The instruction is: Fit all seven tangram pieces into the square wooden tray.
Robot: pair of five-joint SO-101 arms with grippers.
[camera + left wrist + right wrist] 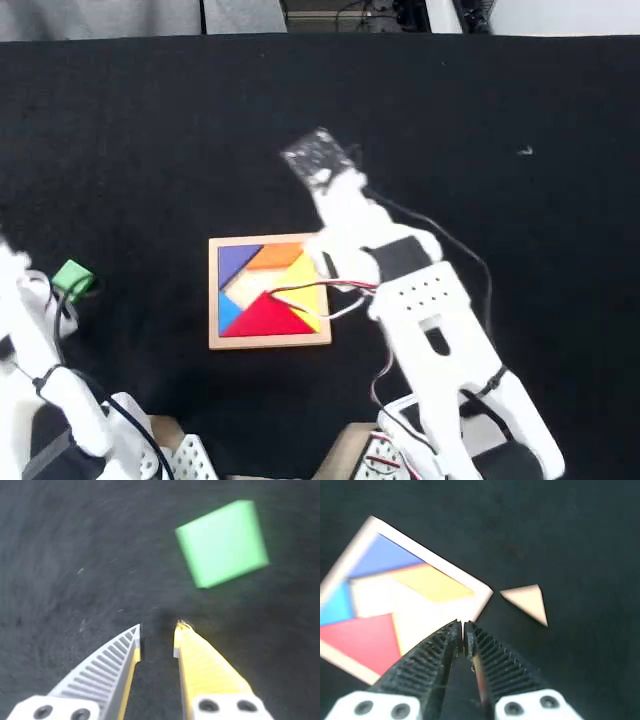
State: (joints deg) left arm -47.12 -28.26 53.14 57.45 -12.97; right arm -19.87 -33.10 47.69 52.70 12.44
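The square wooden tray (270, 343) lies at the table's middle with blue, orange, yellow, red and light-blue pieces in it. The right arm (420, 300) reaches over its right side. My right gripper (463, 625) hovers shut and empty above the tray (427, 555) edge, near a corner. A small pale triangle (527, 601) lies on the cloth just beyond that corner. A green square piece (72, 278) sits far left, by the left arm (40, 350). My left gripper (159, 626) is slightly open and empty, short of the green square (222, 542).
Black cloth covers the whole table. The right arm's white body and loose wires (330, 290) hang over the tray's right part. Bare cloth stretches between the green piece and the tray, and across the table's far half.
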